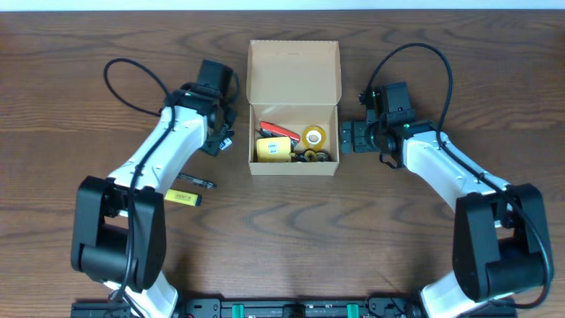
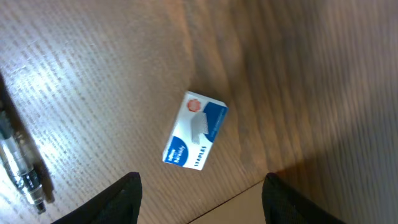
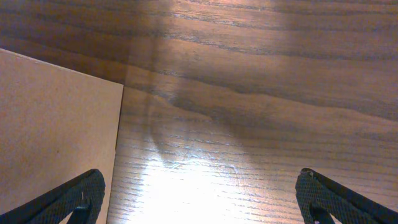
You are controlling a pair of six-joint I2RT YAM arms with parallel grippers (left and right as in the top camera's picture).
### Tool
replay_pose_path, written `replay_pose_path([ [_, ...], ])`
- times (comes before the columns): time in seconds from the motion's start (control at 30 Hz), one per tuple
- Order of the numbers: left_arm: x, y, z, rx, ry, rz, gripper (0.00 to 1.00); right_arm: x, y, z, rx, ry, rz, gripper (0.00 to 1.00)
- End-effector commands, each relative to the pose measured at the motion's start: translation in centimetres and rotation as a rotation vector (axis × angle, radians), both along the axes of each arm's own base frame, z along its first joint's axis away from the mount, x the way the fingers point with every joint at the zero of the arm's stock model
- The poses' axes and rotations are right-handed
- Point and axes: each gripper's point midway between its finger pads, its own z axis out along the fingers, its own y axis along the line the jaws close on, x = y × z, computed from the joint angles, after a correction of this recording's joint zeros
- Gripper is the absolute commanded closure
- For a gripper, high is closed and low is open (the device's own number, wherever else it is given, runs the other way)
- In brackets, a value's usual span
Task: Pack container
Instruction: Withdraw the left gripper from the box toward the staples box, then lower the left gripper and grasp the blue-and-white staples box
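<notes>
Squarely between the left fingers and right fingers lies the container; both pairs spread apart.

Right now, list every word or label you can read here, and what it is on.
"STAPLES": on the blue-and-white box on the table.
Its other white word: too blurred.
Print on the yellow bar and on the yellow pack in the container: too small.

Beneath my black-fingered left gripper, a blue-and-white staples box with a red mark sits on the dark brown, wood-grained tabletop. The plain tan container shows red, yellow and black contents.
</notes>
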Motion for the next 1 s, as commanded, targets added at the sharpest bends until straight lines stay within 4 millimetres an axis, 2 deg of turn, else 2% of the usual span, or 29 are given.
replay_pose_path([
  [0.0, 0.0, 0.8, 0.2, 0.102, -0.021, -0.041, 0.37, -0.1, -0.1, -0.4, -0.009, 0.01, 0.01, 0.01],
  [0.1, 0.2, 1.0, -0.2, 0.132, -0.019, -0.06, 0.37, -0.1, -0.1, -0.4, -0.009, 0.01, 0.01, 0.01],
  [0.33, 0.5, 0.2, -3.1, 0.12, 0.034, -0.151, 0.46, -0.1, -0.1, -0.4, -0.009, 0.01, 0.01, 0.01],
  [0.53, 0.6, 0.1, -3.9, 0.118, 0.04, -0.156, 0.46, -0.1, -0.1, -0.4, -0.009, 0.01, 0.01, 0.01],
  [0.77, 0.1, -0.1, -6.0, 0.115, 0.093, -0.162, 0.45, -0.1, -0.1, -0.4, -0.009, 0.01, 0.01, 0.01],
  [0.97, 0.2, 0.0, -6.2, 0.117, 0.093, -0.162, 0.45, -0.1, -0.1, -0.4, -0.009, 0.01, 0.01, 0.01],
])
